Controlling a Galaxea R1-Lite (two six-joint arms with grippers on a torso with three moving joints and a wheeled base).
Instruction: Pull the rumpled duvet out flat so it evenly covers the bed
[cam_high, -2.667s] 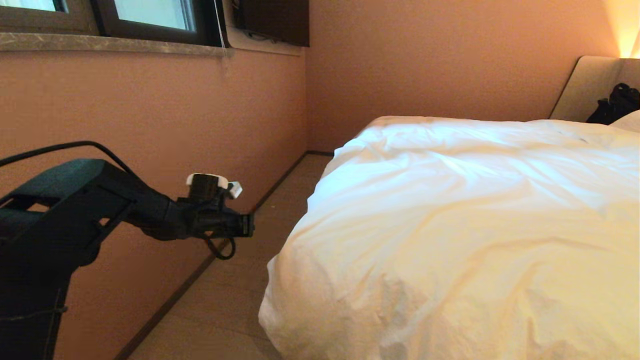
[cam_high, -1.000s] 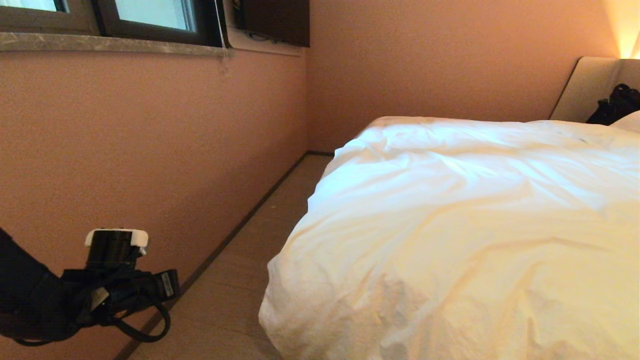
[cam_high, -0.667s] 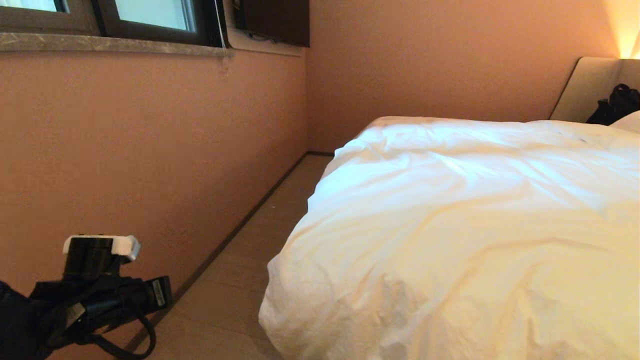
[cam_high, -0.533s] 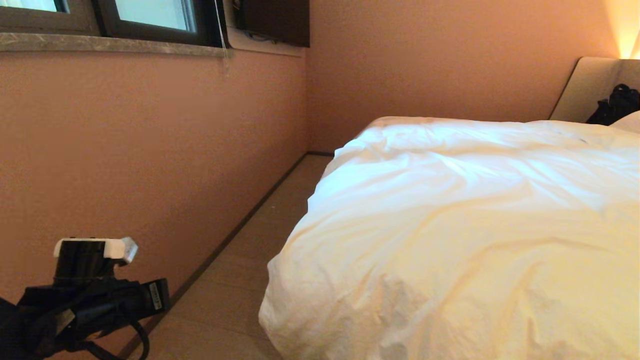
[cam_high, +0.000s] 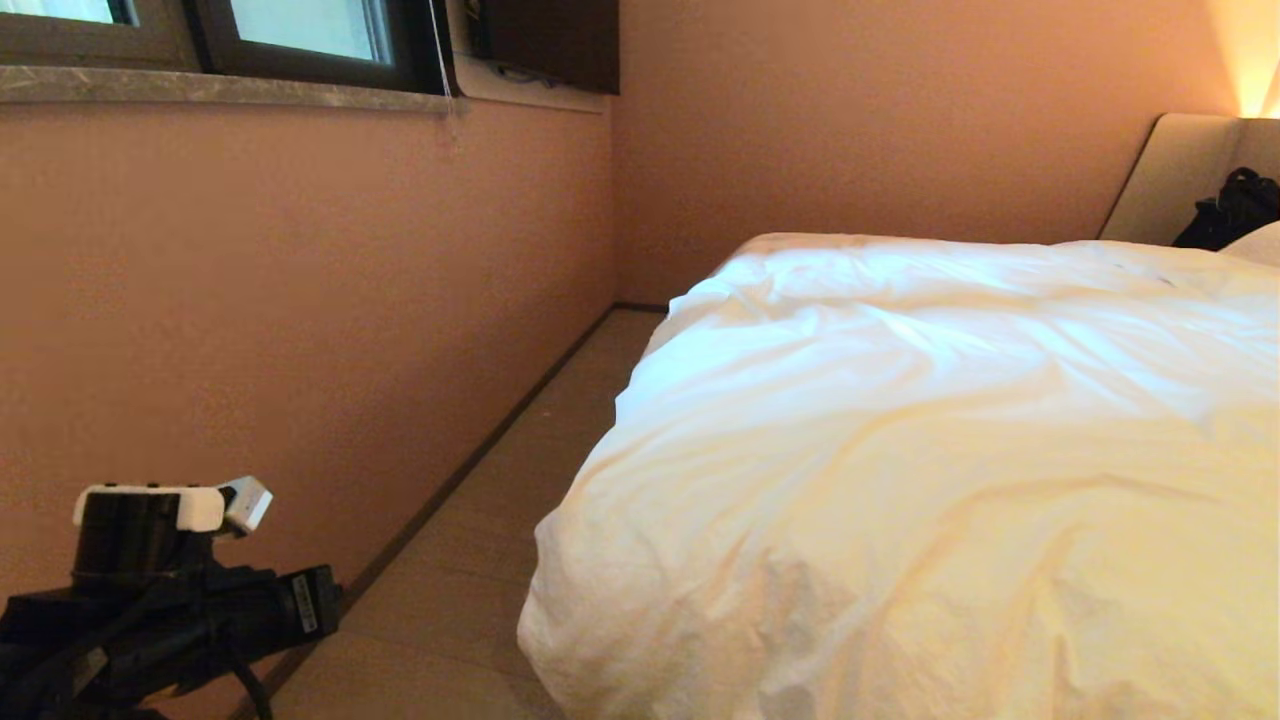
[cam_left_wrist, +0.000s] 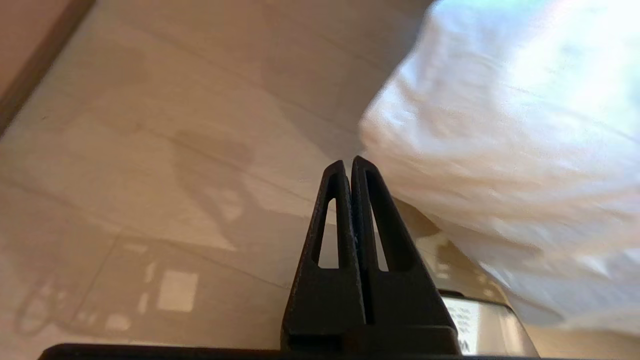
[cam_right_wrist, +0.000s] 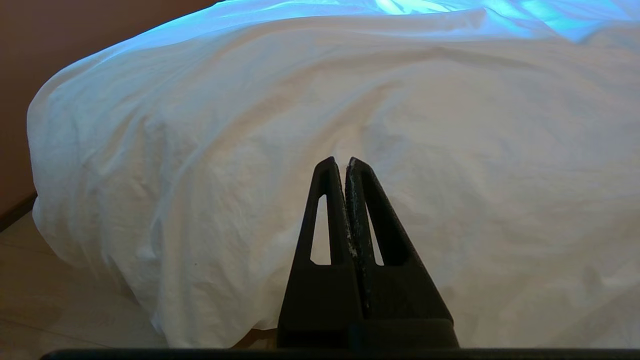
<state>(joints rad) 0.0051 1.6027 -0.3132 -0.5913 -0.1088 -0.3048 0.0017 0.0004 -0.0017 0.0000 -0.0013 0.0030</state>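
Note:
The white duvet (cam_high: 900, 450) lies wrinkled over the bed, whose beige headboard (cam_high: 1170, 175) shows at the far right. The duvet's near corner bulges and hangs down toward the floor. My left gripper (cam_high: 322, 600) is low at the bottom left, beside the wall and apart from the duvet. In the left wrist view the left gripper (cam_left_wrist: 348, 162) is shut and empty above the floor, with the duvet's hanging edge (cam_left_wrist: 500, 125) off to one side. My right gripper (cam_right_wrist: 346, 161) is shut and empty, pointing at the duvet's hanging side (cam_right_wrist: 350, 100); it is outside the head view.
A narrow floor aisle (cam_high: 480, 560) runs between the pink wall (cam_high: 300, 300) and the bed. A window sill (cam_high: 220, 90) is high on that wall. A black bag (cam_high: 1235, 205) and a pillow corner (cam_high: 1262, 243) lie by the headboard.
My left arm has sunk from mid-height to the bottom left corner and drawn back toward me, staying shut. The duvet has not moved.

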